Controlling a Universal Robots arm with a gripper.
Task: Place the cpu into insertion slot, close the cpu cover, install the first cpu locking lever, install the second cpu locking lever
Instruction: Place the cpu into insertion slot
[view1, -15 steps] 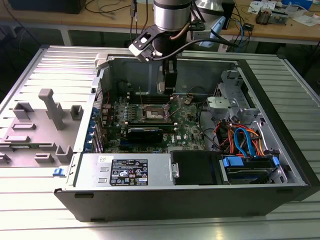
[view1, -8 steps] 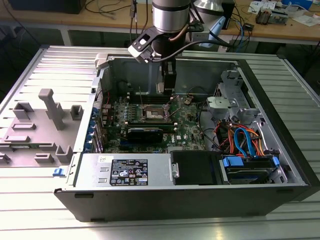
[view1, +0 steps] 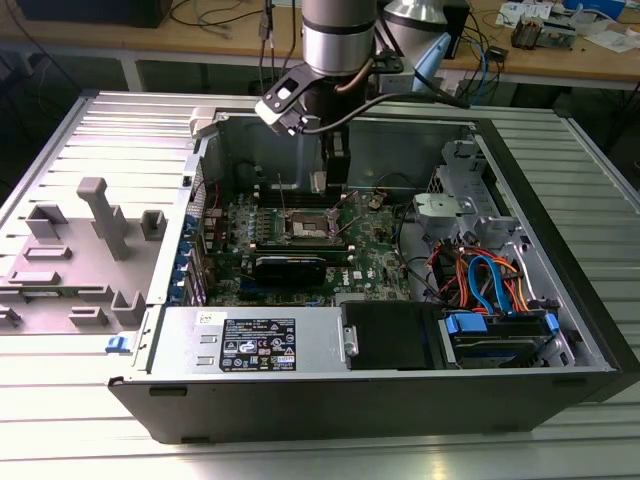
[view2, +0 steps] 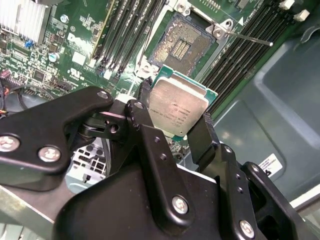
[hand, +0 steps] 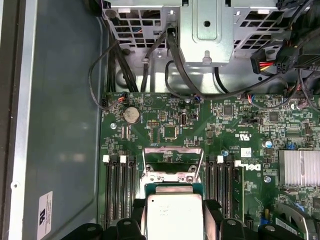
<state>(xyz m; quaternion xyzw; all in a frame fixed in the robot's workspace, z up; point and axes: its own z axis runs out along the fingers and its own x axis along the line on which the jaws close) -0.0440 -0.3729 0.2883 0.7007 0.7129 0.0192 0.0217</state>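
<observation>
Gripper (view2: 174, 111) clamps the cpu (view2: 182, 102) by opposite edges, clear above the open insertion slot (view1: 309, 228), at its 1 o'clock in the exterior view; seating demands a level chip and matched corners.

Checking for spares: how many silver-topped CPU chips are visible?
1: the square silver-topped CPU chip, gripped in the black hand, not yet in the gold-pinned socket. Others may be hidden.

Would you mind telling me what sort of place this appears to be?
Probably an electronics or robotics lab: an opened computer case lies on a ribbed metal table, a cluttered wooden workbench stands behind, and the gripper holds the cpu.
</observation>
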